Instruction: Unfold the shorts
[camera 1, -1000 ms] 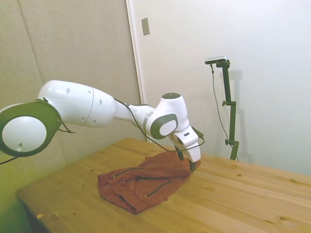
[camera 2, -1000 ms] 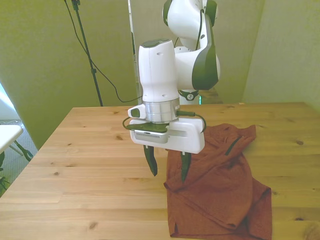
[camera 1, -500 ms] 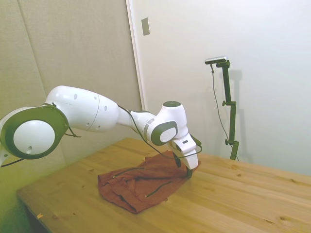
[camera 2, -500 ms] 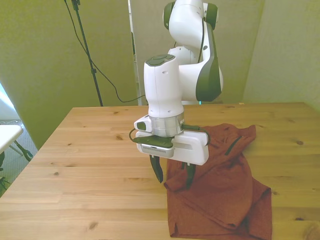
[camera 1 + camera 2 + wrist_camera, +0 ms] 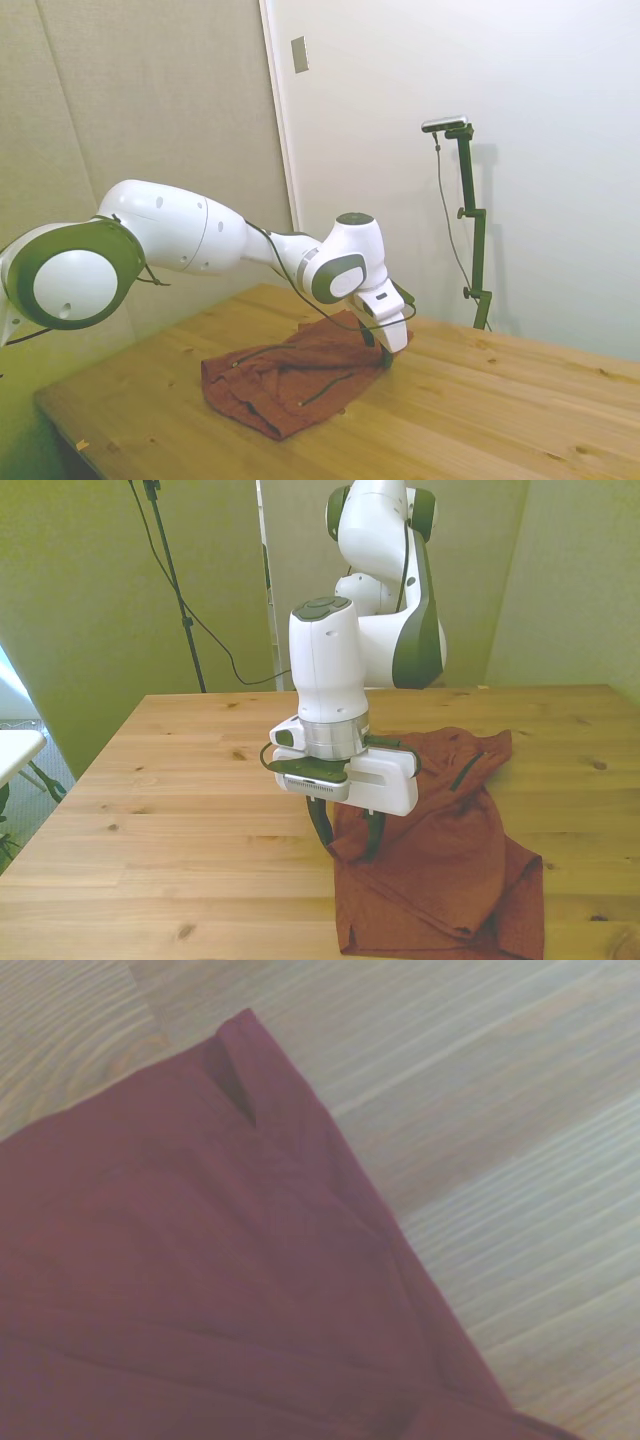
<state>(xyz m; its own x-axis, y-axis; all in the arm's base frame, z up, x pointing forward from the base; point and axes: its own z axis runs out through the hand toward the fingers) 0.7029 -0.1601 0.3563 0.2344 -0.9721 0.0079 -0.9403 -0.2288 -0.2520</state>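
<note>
Hovering low, the gripper (image 5: 345,837) is sitting with fingers spread across the shorts' (image 5: 440,850) edge on the table (image 5: 170,810), on the shorts' left side in the front view; nothing else is crowding it.

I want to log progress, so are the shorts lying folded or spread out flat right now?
Folded. The shorts lie bunched, fabric layers overlapping with a doubled edge near the gripper, whose open fingers straddle that edge.
</note>
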